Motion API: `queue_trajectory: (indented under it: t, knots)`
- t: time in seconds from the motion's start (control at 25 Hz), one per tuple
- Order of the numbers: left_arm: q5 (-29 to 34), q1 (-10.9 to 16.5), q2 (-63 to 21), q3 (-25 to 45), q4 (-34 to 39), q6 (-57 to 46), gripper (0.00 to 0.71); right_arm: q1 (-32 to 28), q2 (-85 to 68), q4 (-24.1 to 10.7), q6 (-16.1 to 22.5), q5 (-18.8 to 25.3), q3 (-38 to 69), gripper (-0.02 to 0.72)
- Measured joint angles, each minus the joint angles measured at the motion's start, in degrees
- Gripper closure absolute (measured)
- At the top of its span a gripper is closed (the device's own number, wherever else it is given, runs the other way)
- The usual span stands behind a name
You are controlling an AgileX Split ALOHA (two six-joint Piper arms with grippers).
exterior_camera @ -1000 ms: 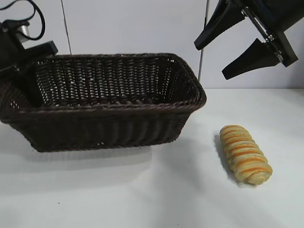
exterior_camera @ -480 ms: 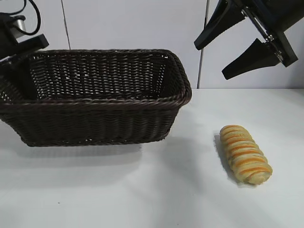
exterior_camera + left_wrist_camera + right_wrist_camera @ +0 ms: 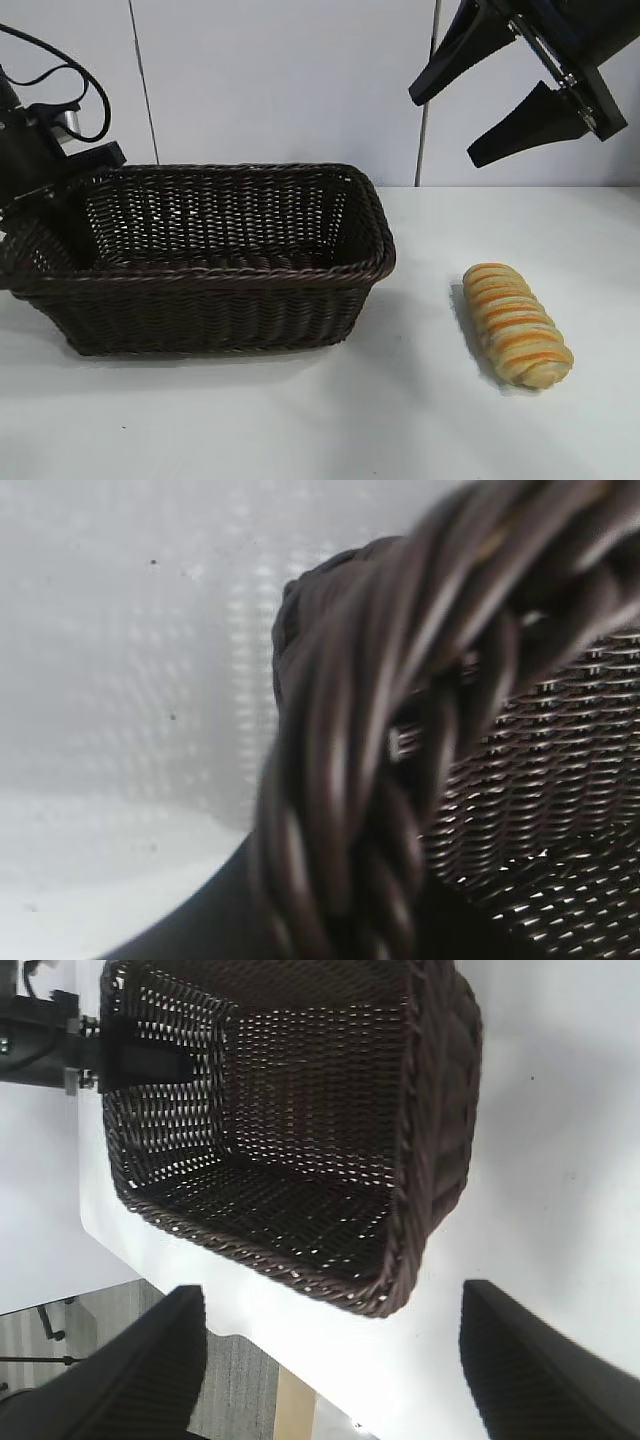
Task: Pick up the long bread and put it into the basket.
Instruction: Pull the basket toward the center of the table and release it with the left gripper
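Observation:
The long bread (image 3: 516,323), a golden loaf with orange stripes, lies on the white table at the right, clear of both grippers. The basket (image 3: 250,270), dark brown wicker, stands on the table left of centre with nothing in it. My left gripper (image 3: 68,198) is shut on the braided rim (image 3: 380,730) at the basket's left end. My right gripper (image 3: 445,130) hangs high at the upper right, open, with nothing between its fingers. The right wrist view shows the basket (image 3: 300,1110) below that gripper (image 3: 330,1305); the bread is out of that view.
A white wall with vertical seams stands behind the table. Bare tabletop (image 3: 420,300) separates the basket from the bread. In the right wrist view the table's edge (image 3: 260,1335) and the floor beyond it show.
The basket, held by my left gripper, has shifted left and settled lower, from tilted to level. The right gripper and the bread have not moved.

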Motion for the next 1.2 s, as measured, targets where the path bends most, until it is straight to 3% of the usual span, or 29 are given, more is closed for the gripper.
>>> queue_trajectory:
  t: [0.6, 0.68, 0.8, 0.88, 1.0, 1.2]
  knots:
    - [-1.31, 0.00, 1.56, 0.00, 0.05, 0.02, 0.606, 0.00, 0.00, 0.00, 0.00, -1.57, 0.00, 0.209]
    - [-1.39, 0.00, 1.56, 0.00, -0.10, -0.03, 0.543, 0.00, 0.00, 0.00, 0.00, -1.94, 0.00, 0.209]
    - [-1.27, 0.00, 1.56, -0.26, -0.21, -0.77, 0.319, 0.00, 0.00, 0.01, 0.00, -2.31, 0.00, 0.209]
    - [-1.19, 0.00, 1.56, -0.26, -0.02, -1.88, 0.211, 0.00, 0.00, 0.01, 0.00, -2.36, 0.00, 0.209]
    - [-1.04, 0.00, 1.56, -0.26, 0.49, -2.61, 0.150, 0.00, 0.00, 0.01, 0.00, -2.49, 0.00, 0.209]
    - [2.37, 0.12, 1.02, -3.36, 2.98, -4.55, 0.132, 0.00, 0.00, 0.01, 0.00, -2.54, 0.00, 0.209]
